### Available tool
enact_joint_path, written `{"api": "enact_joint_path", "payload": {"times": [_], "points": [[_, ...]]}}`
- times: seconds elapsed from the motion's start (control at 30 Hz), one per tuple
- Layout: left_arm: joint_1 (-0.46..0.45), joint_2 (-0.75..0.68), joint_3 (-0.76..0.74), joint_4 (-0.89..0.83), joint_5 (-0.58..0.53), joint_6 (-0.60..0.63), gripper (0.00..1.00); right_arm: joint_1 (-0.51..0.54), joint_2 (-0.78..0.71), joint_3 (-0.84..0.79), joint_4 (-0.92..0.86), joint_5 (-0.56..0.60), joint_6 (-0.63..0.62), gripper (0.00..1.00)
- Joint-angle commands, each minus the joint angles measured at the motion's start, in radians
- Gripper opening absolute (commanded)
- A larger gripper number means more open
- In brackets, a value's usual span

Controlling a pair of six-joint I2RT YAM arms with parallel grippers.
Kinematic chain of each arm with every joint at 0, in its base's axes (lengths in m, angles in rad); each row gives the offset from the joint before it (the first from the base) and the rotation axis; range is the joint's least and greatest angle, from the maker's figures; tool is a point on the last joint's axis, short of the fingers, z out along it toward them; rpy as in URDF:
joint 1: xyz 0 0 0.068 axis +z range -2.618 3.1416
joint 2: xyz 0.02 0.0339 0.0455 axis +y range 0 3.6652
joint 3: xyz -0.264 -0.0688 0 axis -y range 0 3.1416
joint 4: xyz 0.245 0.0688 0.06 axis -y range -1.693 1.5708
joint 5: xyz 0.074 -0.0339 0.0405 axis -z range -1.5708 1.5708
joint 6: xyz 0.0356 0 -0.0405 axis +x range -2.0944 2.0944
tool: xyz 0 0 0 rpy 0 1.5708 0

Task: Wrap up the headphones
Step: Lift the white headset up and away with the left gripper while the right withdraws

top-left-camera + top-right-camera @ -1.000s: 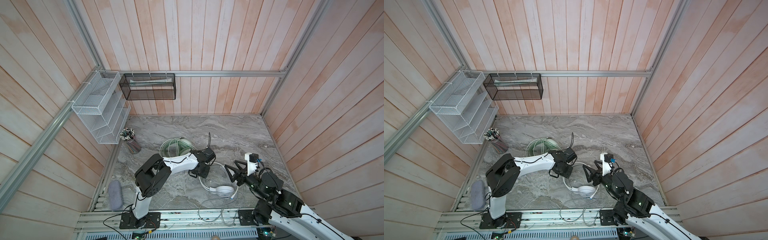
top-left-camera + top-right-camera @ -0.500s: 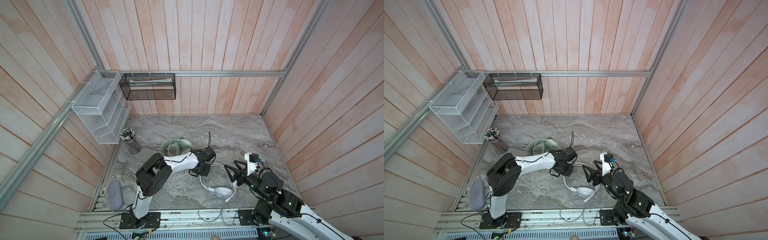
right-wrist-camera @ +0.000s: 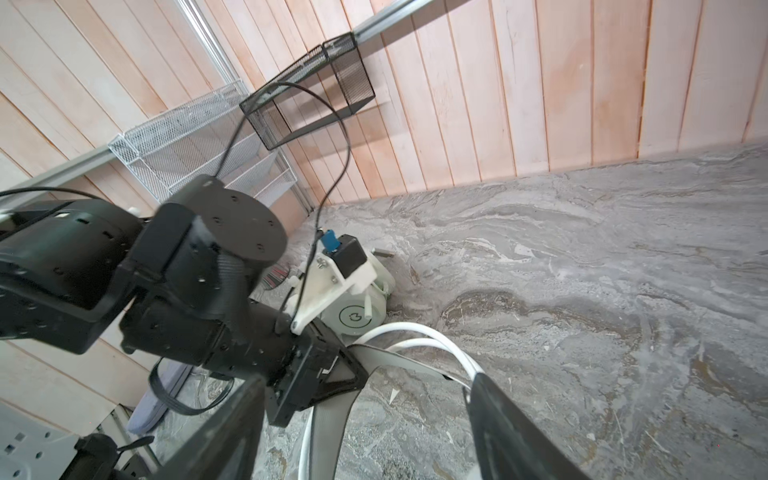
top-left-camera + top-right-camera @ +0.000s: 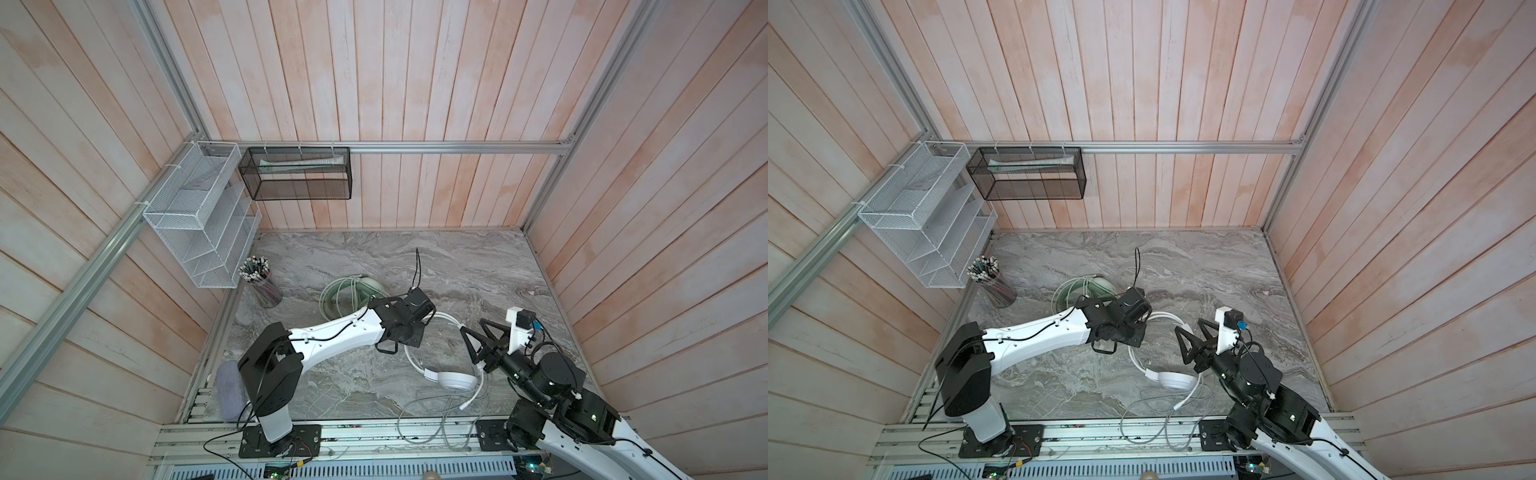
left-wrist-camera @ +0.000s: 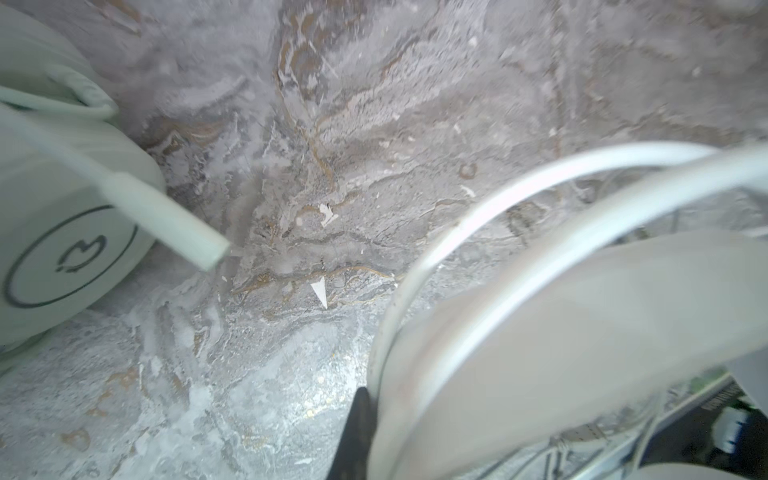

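The white headphones lie in the front middle of the marble table, earcup flat, their loose cable beside it. My left gripper is shut on their headband; one black finger shows beside the band. The mint green headphones sit just behind, cable coiled on top of them. My right gripper is open and empty, just right of the headband and pointing at it.
A cup of pens stands at the back left of the table. A white wire shelf and a black mesh basket hang on the walls. A lilac pad lies at the front left, near the aluminium rail.
My left gripper has closed on the white headband. The white headset has shifted slightly. The right arm has moved slightly to the right.
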Motion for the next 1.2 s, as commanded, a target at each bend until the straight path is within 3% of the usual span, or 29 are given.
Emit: {"api": "enact_joint_path", "payload": {"times": [0.0,0.23,0.37,0.5,0.6,0.7,0.9,1.17], "points": [[0.003,-0.085,0.013,0.097,-0.054,-0.084,0.00,0.002,-0.028,0.058,-0.040,0.056,0.015,0.78],[-0.002,-0.194,0.088,0.155,-0.156,-0.075,0.00,0.004,-0.044,0.177,-0.087,0.075,-0.023,0.79],[0.034,-0.169,0.284,0.067,-0.222,0.000,0.00,0.004,-0.041,0.237,-0.088,0.075,-0.052,0.80],[0.159,-0.091,0.500,-0.042,-0.260,0.075,0.00,0.004,-0.027,0.284,-0.069,0.066,-0.085,0.82],[0.206,-0.032,0.642,-0.112,-0.344,0.118,0.00,0.005,-0.004,0.317,-0.065,0.044,-0.101,0.83],[0.248,0.000,0.727,-0.141,-0.356,0.148,0.00,0.005,0.023,0.334,-0.075,0.003,-0.113,0.84],[0.257,-0.065,0.723,-0.082,-0.288,0.153,0.00,0.004,0.055,0.288,-0.070,-0.062,-0.135,0.86],[0.257,-0.153,0.667,-0.054,-0.278,0.138,0.00,0.004,-0.004,0.152,0.022,-0.076,-0.120,0.91]]}}
